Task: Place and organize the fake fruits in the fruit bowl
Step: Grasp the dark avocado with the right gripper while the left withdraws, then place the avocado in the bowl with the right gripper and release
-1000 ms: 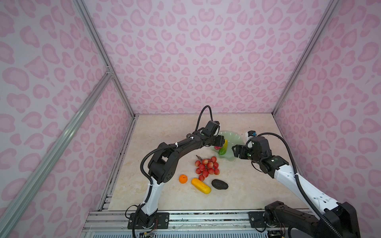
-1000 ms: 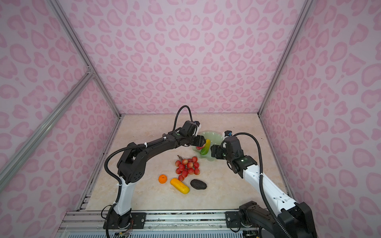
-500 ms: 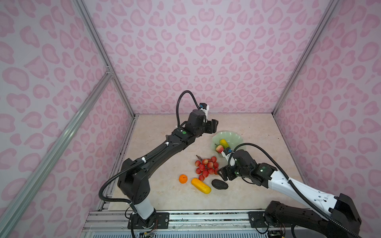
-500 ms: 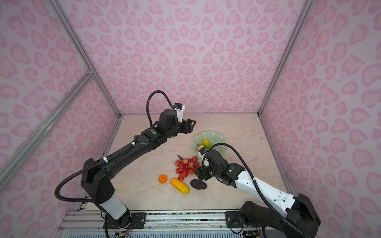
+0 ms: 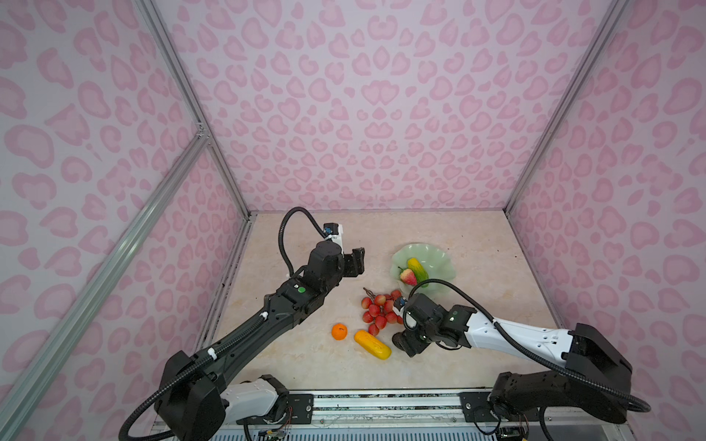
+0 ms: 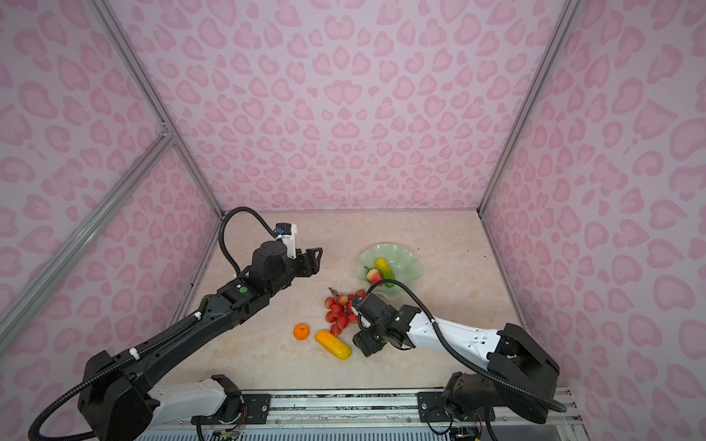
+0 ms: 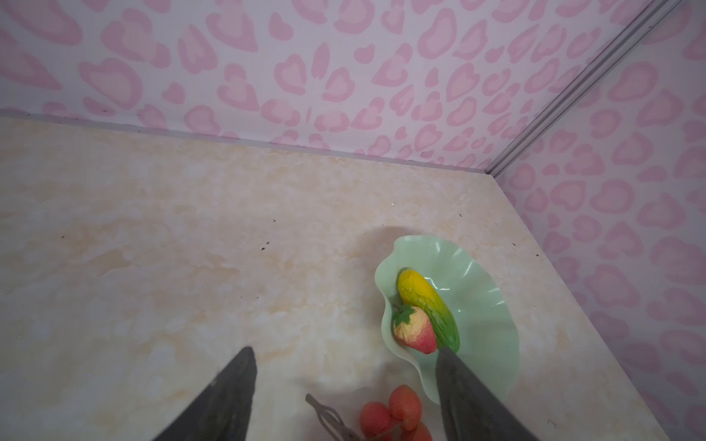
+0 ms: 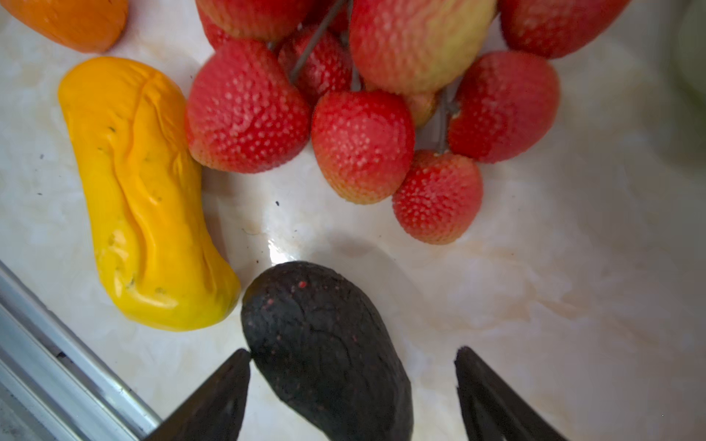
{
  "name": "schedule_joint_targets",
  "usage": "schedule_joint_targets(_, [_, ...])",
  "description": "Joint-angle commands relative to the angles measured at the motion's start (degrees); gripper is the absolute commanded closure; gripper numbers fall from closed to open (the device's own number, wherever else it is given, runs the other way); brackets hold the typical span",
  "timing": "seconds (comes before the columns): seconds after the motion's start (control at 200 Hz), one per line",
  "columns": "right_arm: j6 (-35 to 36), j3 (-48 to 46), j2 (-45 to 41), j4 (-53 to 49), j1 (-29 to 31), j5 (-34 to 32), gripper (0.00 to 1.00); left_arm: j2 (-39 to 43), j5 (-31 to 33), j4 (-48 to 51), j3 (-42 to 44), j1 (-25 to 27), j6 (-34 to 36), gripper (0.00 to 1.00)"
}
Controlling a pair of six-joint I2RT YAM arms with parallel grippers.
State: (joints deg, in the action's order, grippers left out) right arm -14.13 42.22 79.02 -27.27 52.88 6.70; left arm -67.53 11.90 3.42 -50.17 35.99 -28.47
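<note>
Right wrist view: right gripper (image 8: 352, 352) sits low over the black bumpy oval (image 8: 328, 343), jaws apart w/ the fruit btwn them. One fingertip (image 8: 225, 389) looks to touch the oval's side. The other stands clear of it w/ bare tabletop (image 8: 535, 286) showing in the gap, so not clamped. Just beside the oval lies the yellow-orange oblong (image 8: 145, 198), and past both is the red bunch (image 8: 363, 145). The small orange (image 8: 72, 23) is cut off at the frame edge. In both top views the bunch, orange and oblong lie on the table, on the robot-base side of the fruit bowl (image 5: 435, 259). The orange and oblong are side by side, w/ the bunch btwn them and the bowl. The bunch's far berries come near the bowl's rim; touching or not, can't tell. The right arm's wrist hides most of the oval there. Inside the bowl are 2 pcs, the yellow-green oblong (image 5: 418, 269) and the red-green strawberry-like fruit (image 5: 408, 277), touching each other on the side nearer the left arm. Left gripper (image 5: 357, 261) is off to the left of the bowl, apart from it and pointing twd it. In the left wrist view its fingers (image 7: 229, 393) are spread wide w/ table and part of the red bunch showing btwn them, nothing held.
</note>
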Motion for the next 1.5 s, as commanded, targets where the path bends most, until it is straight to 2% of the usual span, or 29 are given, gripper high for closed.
schedule_joint_targets(0.0, [0.14,0.56,2.29,0.61,0.54,0.06,0.23,5.27,3.08,1.43,6.84,-0.21,-4.49,0.24])
schedule_joint_targets(0.105, [-0.58,0.42,4.60,1.42,0.84,0.07,0.33,11.71,4.59,3.60,13.45,-0.30,-7.34,0.23])
schedule_joint_targets(0.305, [-1.55,1.82,5.36,0.13,2.90,-2.22,0.63,19.55,4.85,9.15,20.77,-0.48,-10.43,0.22])
schedule_joint_targets(0.42, [-2.72,3.32,1.36,-1.52,2.93,-1.94,0.70,21.64,3.78,11.03,22.36,-0.46,-11.51,0.22])
schedule_joint_targets(0.53, [-3.60,6.35,-4.09,-4.52,2.04,-3.73,0.73,22.43,2.23,10.65,24.39,-0.48,-12.65,0.22])
schedule_joint_targets(0.595, [-4.54,7.71,-7.36,-5.74,-0.46,-5.44,0.75,22.27,0.93,10.31,25.13,-0.39,-12.84,0.23])
schedule_joint_targets(0.74, [-7.14,6.73,-12.21,-0.11,-13.60,-3.46,0.75,21.30,-2.92,9.29,26.00,-0.39,-11.91,0.24])
schedule_joint_targets(0.85, [-11.29,7.54,-10.96,5.65,-23.75,-2.57,0.74,20.10,-6.05,8.65,26.26,-0.17,-11.61,0.25])
schedule_joint_targets(0.975, [-11.97,7.82,-6.82,13.61,-29.82,-3.62,0.73,19.45,-8.15,8.36,26.83,0.43,-11.61,0.25])
schedule_joint_targets(1.19, [-5.38,16.75,7.95,11.07,-35.58,-4.37,0.71,18.08,-9.25,8.20,28.26,1.82,-11.97,0.25])
schedule_joint_targets(1.28, [-3.06,18.85,13.37,11.40,-36.60,-5.53,0.71,17.37,-9.19,7.45,28.93,2.62,-12.56,0.25])
schedule_joint_targets(1.495, [-2.57,21.23,21.75,14.03,-37.89,-4.20,0.70,14.48,-9.10,6.86,28.99,3.73,-12.58,0.25])
